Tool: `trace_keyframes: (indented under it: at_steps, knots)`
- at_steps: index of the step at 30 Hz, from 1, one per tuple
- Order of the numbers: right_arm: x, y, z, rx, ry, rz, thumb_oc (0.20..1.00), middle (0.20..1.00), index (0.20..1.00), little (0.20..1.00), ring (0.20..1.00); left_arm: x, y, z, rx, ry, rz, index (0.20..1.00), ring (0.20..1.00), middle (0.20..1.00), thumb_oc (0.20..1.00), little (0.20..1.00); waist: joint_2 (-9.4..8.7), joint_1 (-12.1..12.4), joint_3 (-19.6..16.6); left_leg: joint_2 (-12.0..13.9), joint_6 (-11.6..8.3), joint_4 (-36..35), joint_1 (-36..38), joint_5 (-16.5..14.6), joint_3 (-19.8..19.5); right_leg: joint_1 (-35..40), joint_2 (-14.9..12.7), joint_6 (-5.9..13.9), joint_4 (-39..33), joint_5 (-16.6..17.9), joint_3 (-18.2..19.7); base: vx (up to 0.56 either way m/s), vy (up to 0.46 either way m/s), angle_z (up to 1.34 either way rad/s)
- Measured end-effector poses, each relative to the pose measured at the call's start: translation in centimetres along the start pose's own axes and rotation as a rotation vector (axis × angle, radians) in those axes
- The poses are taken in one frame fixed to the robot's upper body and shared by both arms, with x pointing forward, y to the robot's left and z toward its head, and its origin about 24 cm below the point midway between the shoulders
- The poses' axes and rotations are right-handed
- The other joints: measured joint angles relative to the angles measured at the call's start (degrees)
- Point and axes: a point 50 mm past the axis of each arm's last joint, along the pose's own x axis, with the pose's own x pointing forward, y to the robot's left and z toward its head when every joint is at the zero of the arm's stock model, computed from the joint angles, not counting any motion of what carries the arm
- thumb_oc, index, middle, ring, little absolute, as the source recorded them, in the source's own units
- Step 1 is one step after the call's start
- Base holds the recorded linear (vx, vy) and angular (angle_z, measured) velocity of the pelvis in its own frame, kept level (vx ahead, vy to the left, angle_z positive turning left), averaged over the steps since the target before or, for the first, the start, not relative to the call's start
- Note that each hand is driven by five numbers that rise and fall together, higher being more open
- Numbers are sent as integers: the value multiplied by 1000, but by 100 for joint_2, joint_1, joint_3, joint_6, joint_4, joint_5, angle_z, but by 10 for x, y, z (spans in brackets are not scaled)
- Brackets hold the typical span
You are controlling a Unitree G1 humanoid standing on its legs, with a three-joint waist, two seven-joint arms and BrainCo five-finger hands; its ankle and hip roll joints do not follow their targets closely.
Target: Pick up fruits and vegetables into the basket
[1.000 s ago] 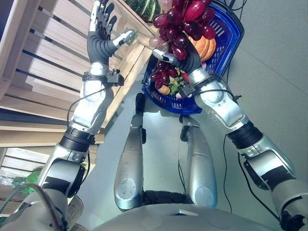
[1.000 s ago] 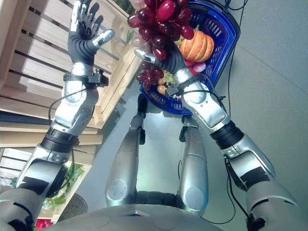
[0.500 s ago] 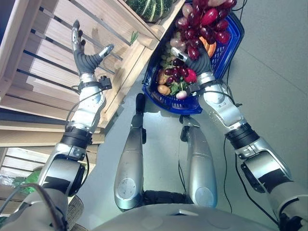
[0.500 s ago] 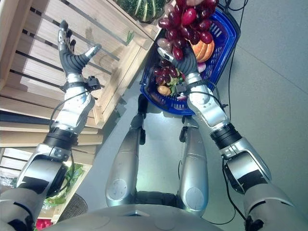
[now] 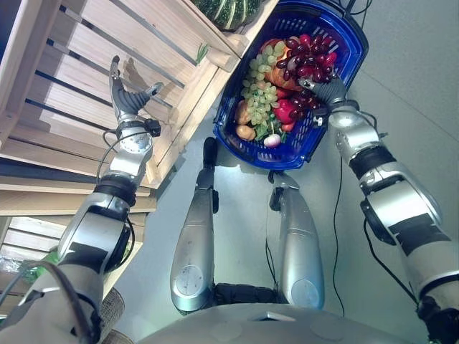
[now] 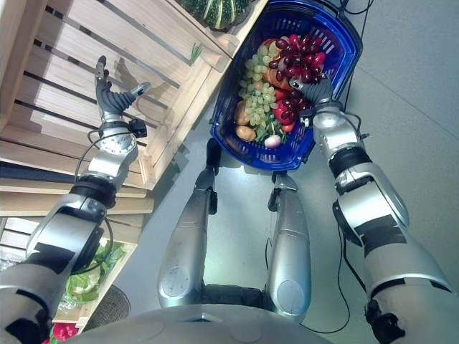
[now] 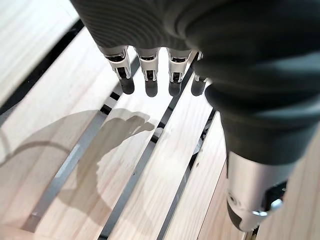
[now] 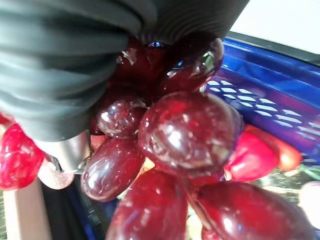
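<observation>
Glossy, smooth-skinned red grapes (image 8: 185, 135) gleam against a blue plastic basket (image 5: 337, 29) with perforated mesh walls. At nine o'clock, pale unfinished wooden crates (image 5: 86, 64) show matt, grained slats. The left hand (image 7: 150, 70) wears a matt ribbed cover over polished metal fingers.

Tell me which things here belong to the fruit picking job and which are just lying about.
Job:
- right robot hand, closed on red grapes
- blue basket
- green grapes, pumpkin in the basket

Lying about:
- wooden crates
- left robot hand, open, idle
</observation>
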Motion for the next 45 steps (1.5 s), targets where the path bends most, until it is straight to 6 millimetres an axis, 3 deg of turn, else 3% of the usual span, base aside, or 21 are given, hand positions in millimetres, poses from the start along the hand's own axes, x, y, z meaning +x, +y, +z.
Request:
trace_keyframes:
  at_steps: [2,3,4,5,6,25,31,37,39,45]
  knots:
    - [1,-2,-1,-24,37,-3,200,200,200,200,200,1,-1,2,-1,-4,-9,1000,1000,1000,1000,1000,1,35,0,-2,0,0,-12,0,-4,-4,-3,0,-4,-2,-6,0,0,0]
    - [1,-2,-2,-39,52,0,263,263,263,263,263,1,-2,2,1,-6,-17,1000,1000,1000,1000,1000,1,55,0,-4,0,0,-18,0,-8,-5,-6,0,-4,-2,-11,0,0,0]
    - [2,-2,-2,-55,65,-2,435,435,435,435,435,1,-3,3,4,-10,-24,1000,1000,1000,1000,1000,2,76,0,-5,0,1,-23,0,-13,-6,-10,0,-3,-3,-19,2,-2,3]
    - [2,-2,-2,-64,81,-4,849,849,849,849,849,0,-5,3,8,-13,-31,1000,1000,1000,1000,1000,3,88,-1,-7,0,7,-41,0,-23,-15,-15,-2,2,-6,-32,0,-7,5]
    - [2,-2,-2,-68,98,-6,1000,1000,1000,1000,1000,-1,-6,3,14,-14,-40,1000,1000,1000,1000,1000,4,95,-1,-9,-3,13,-68,3,-31,-36,-24,-5,17,-8,-52,-1,-12,7]
    - [1,-4,-9,-204,236,0,1000,1000,1000,1000,1000,-5,-9,-2,12,-4,-53,1000,1000,1000,1000,1000,28,173,-1,-84,-16,215,-410,44,-75,-439,-122,-53,390,-103,-56,1,-2,2]
    - [1,-3,-17,-203,214,0,1000,1000,1000,1000,1000,-12,-8,-13,22,22,-83,1000,1000,1000,1000,1000,28,146,-1,-62,-1,79,178,26,-109,215,-67,-12,74,-48,-56,-19,8,-1]
    - [-6,7,-36,-224,102,2,1000,1000,1000,1000,1000,-37,0,-51,68,119,-142,1000,1000,1000,1000,1000,27,67,-5,3,71,-402,1282,28,23,1404,27,120,-713,156,-34,18,34,-9]
    - [-12,12,-49,-216,80,17,1000,1000,1000,1000,1000,-53,4,-70,91,175,-165,1000,1000,1000,1000,1000,26,24,-6,6,116,-575,1680,52,60,1845,37,135,-958,262,-28,97,22,-6]
    - [-55,15,-123,-151,107,31,1000,1000,1000,1000,1000,-102,26,-117,184,318,-223,1000,1000,1000,1000,1000,45,-81,-219,-10,216,-1173,2845,21,143,3171,56,282,-1920,456,-75,175,-4,0]
